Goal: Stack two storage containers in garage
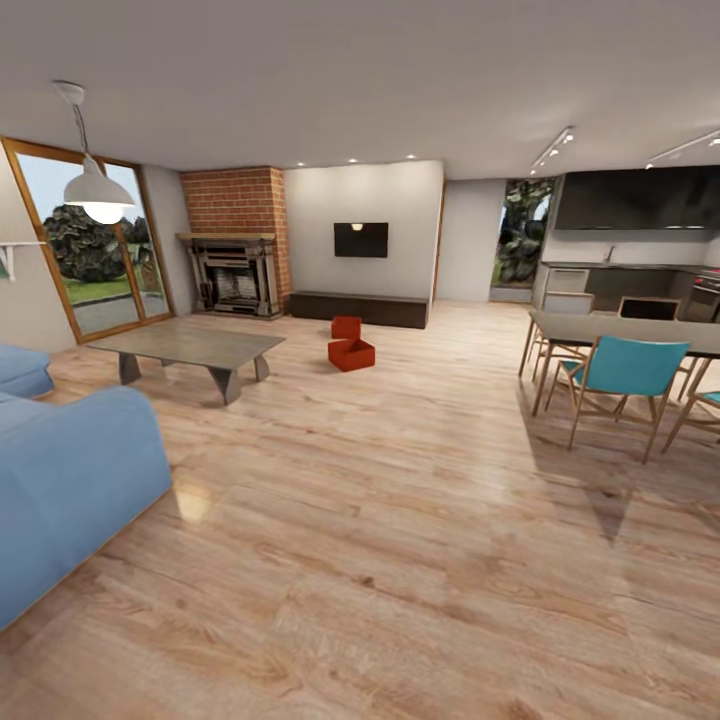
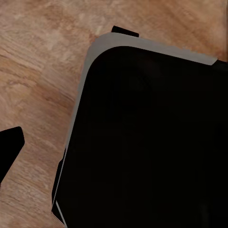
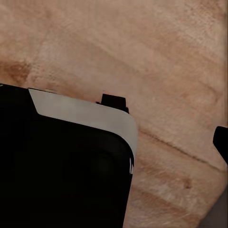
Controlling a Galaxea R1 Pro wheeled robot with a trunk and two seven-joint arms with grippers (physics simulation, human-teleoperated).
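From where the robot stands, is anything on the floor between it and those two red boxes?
No. In the head view, only bare wood-plank floor stretches toward the two storage containers.

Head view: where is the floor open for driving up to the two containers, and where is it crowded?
Open: plank floor between sofa and dining chairs, up to the containers. Crowded: the coffee table on their left and the bench behind them.
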